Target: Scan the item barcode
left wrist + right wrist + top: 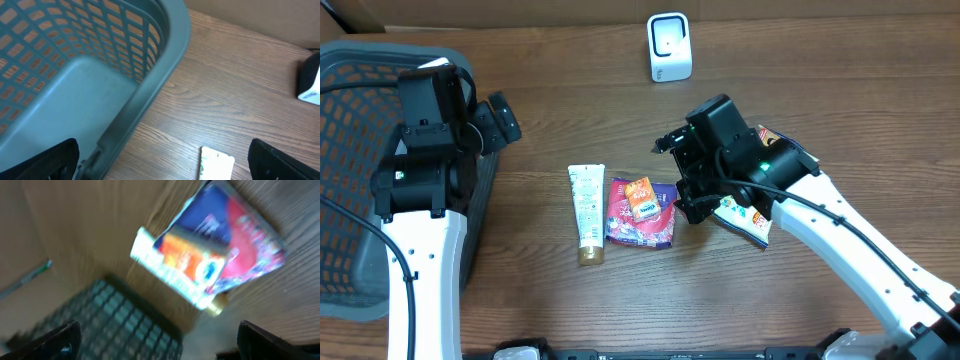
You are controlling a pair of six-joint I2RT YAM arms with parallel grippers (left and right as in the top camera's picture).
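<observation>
Hanging wide open with nothing in it, the right tool (678,178) sits just beside the small orange box (640,198). That box lies on top of a purple pouch (642,226) in the middle of the surface (820,80). I think the box is the thing to scan. It looks light and a bit stiff, but it could squash, so pinch it gently by its two long sides. The pouch under it looks soft and slippery. The left tool (500,120) is wide open too, empty, over by the basket (350,60). I count two tools, one orange box, one pouch, one white tube (586,205), one packet (752,222) under the right arm, one scanner (669,47) and one basket.
</observation>
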